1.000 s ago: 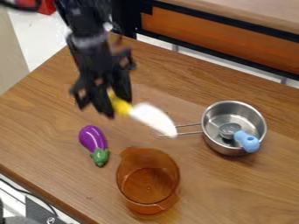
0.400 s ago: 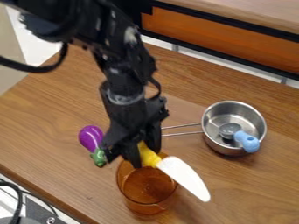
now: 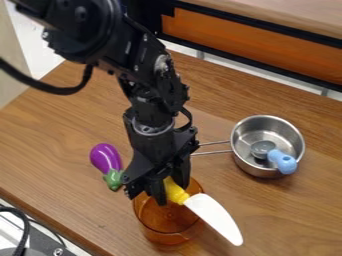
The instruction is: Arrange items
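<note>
Claw [image 3: 169,192]: black, two-fingered, hanging over the amber pot; is gripping the toy knife by its handle.

Toy knife [image 3: 214,219]: yellow grip, smooth white blade, likely plastic. Is slanting across the pot's mouth, its tip pointing towards the near side of the worktop [image 3: 50,132]; whether it is touching the rim, the view is not settling. Probably light, stiff and slightly slippery; best held by the thick handle, as the flat blade may twist on contact.

Amber pot [image 3: 167,237]: see-through, round, with small lugs; is standing near the worktop's near edge. Presumably rigid; hold at the rim or a lug.

Toy aubergine [image 3: 105,157]: glossy purple, green cap; is lying beside the claw, towards the near left edge. Rounded, likely prone to rolling; grasp across the middle.

Saucepan [image 3: 295,134]: shiny metal, round, with a wire handle; is sitting towards the right. Perhaps the heaviest piece; take by the handle.

Blue-handled utensil [image 3: 284,162]: grey round head; is resting inside the saucepan, handle over its rim, offering the easiest hold.
</note>
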You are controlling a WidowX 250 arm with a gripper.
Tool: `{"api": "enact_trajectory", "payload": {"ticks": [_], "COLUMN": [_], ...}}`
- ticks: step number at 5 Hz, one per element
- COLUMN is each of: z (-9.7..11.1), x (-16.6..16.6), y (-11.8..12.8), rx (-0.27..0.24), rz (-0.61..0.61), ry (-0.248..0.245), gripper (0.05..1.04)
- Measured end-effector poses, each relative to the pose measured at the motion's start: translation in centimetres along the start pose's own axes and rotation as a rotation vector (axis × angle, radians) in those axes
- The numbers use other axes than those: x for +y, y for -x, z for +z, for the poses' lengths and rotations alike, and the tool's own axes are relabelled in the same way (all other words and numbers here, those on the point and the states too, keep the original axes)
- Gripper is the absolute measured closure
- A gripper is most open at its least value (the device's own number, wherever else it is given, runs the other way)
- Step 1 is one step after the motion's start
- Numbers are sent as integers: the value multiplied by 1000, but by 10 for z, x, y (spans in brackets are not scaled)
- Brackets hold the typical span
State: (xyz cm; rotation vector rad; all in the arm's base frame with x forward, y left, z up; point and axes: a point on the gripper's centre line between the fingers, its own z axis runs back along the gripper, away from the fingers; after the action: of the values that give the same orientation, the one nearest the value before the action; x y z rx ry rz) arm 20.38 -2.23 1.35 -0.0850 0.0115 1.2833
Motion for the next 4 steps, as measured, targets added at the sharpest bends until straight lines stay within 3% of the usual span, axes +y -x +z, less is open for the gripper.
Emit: {"api": "enact_trajectory", "payload": {"ticks": [3, 4], "z": [-18, -20], "x": [11, 13], "y": [0, 0], "rx": [-32, -35], "rz": [20, 14], "ry": [4, 2], "gripper": [631, 583]}}
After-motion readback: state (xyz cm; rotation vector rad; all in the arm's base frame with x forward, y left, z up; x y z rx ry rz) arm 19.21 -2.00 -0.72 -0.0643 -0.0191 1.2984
